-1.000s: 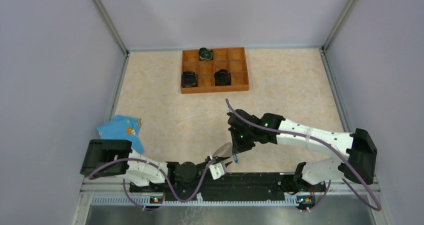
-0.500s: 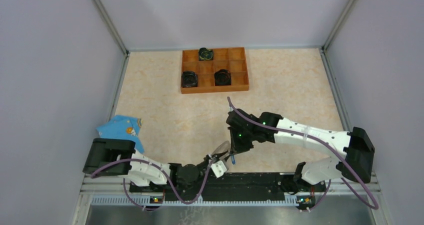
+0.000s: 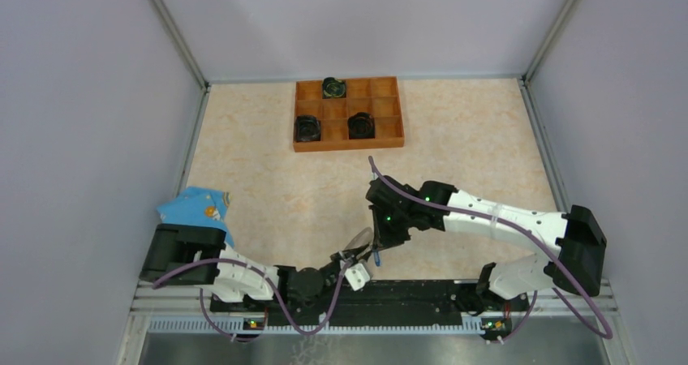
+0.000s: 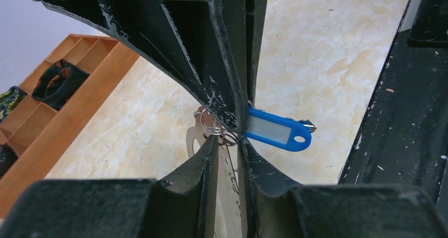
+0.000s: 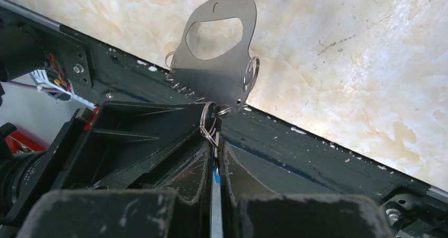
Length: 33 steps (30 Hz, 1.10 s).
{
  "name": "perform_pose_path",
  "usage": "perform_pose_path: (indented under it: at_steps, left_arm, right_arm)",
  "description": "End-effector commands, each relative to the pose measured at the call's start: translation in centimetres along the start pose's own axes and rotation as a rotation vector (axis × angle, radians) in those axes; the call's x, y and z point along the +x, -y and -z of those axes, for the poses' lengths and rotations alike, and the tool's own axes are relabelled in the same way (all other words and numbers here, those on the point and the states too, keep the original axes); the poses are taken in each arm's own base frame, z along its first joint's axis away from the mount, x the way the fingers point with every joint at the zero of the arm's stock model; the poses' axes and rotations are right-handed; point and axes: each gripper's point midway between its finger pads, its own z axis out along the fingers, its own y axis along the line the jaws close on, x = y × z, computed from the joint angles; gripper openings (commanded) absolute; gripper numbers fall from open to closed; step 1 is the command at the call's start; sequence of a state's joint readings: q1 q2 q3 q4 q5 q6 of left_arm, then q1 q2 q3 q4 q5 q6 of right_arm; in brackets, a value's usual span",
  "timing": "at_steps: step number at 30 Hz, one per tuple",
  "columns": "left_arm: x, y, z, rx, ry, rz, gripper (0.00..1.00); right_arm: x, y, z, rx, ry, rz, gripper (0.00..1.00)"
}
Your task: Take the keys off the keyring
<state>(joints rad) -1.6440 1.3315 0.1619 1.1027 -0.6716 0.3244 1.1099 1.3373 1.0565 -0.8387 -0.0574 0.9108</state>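
The keyring is a flat grey metal plate with an oval hole, a notched rim and small wire rings hanging off it. It also shows in the top view at the near table edge. My left gripper is closing on the plate's lower part. My right gripper is shut on the blue key tag. The key's silver tip pokes out past the tag. A wire ring links the key to the plate. The two grippers meet tip to tip.
A wooden compartment tray at the back holds three round black objects. A light-blue packet lies at the left by the left arm's base. The black base rail runs just below the grippers. Grey walls stand on both sides.
The right arm has shifted slightly left and the left arm slightly right. The right grip is unchanged, and the key still hangs from the plate.
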Motion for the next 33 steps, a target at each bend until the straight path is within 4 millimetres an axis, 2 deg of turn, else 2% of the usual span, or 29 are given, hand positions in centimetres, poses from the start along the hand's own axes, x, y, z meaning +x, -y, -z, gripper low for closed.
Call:
perform_pose_path:
  at_steps: [1, 6, 12, 18, 24, 31, 33]
  left_arm:
    - [-2.9, -0.8, -0.7, -0.053, 0.087, 0.049, 0.23]
    - [-2.7, -0.6, -0.5, -0.032, 0.086, 0.040, 0.10]
    - [-2.0, 0.4, -0.3, 0.029, 0.066, 0.015, 0.00]
    - [-1.5, 1.2, 0.3, 0.084, 0.074, -0.026, 0.00]
    - [-2.1, 2.0, 0.7, 0.136, 0.113, -0.076, 0.00]
    - [-1.4, 1.0, 1.0, 0.075, 0.094, -0.017, 0.00]
    - [-1.0, 0.4, 1.0, 0.038, 0.078, 0.018, 0.06]
  right_arm:
    - [-0.6, -2.2, 0.9, -0.066, 0.004, -0.003, 0.00]
    - [-0.9, -1.6, 1.0, -0.034, 0.021, 0.007, 0.00]
    - [-2.0, -0.5, 1.8, 0.019, 0.058, 0.033, 0.00]
    - [-3.3, 1.3, 2.2, 0.069, 0.089, 0.044, 0.00]
    - [-3.5, 2.5, 1.3, 0.113, 0.075, 0.078, 0.00]
    - [-3.6, 2.5, 1.2, 0.107, 0.071, 0.114, 0.00]
    - [-3.6, 2.1, 1.5, 0.092, 0.066, 0.122, 0.00]
